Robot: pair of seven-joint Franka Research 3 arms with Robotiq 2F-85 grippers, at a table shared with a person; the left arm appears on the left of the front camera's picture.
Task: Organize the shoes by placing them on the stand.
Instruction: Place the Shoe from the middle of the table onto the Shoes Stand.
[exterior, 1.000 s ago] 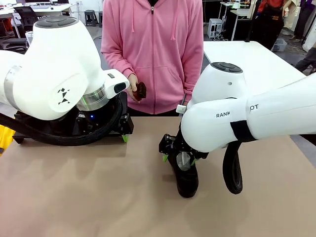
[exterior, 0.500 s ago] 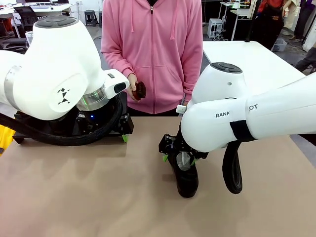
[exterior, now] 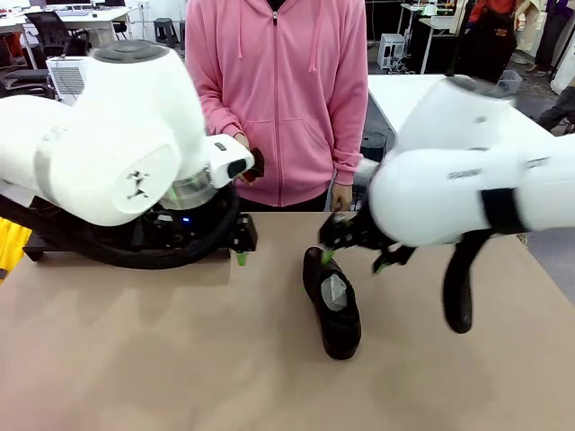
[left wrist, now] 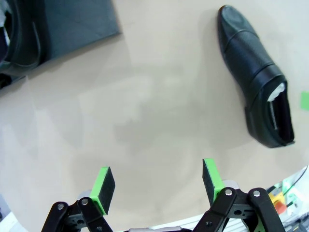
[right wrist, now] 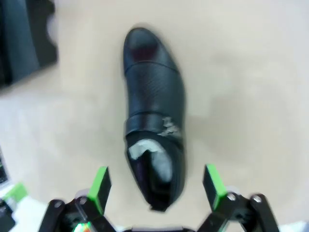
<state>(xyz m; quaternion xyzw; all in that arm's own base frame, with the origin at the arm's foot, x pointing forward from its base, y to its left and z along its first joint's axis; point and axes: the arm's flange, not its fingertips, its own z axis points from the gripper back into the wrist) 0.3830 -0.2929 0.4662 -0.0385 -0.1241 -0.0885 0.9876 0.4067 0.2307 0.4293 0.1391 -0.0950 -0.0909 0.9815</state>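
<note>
One black shoe (exterior: 333,303) lies flat on the tan worktop (exterior: 180,359), touching neither tool. The right tool (right wrist: 157,186) hangs above its heel end, fingers spread wide with nothing between them. The left tool (left wrist: 158,181) points down at bare worktop, also spread wide, near the stand (left wrist: 77,24).

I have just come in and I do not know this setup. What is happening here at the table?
Two robot arms are tidying shoes onto a stand. One black shoe lies on the table, held by neither arm. The right tool is open above its heel end; the left tool is also open, over bare table. A black platform of the stand sits nearby, with another shoe at its edge. A person in a pink hoodie stands across the table, holding a small dark object.
</note>
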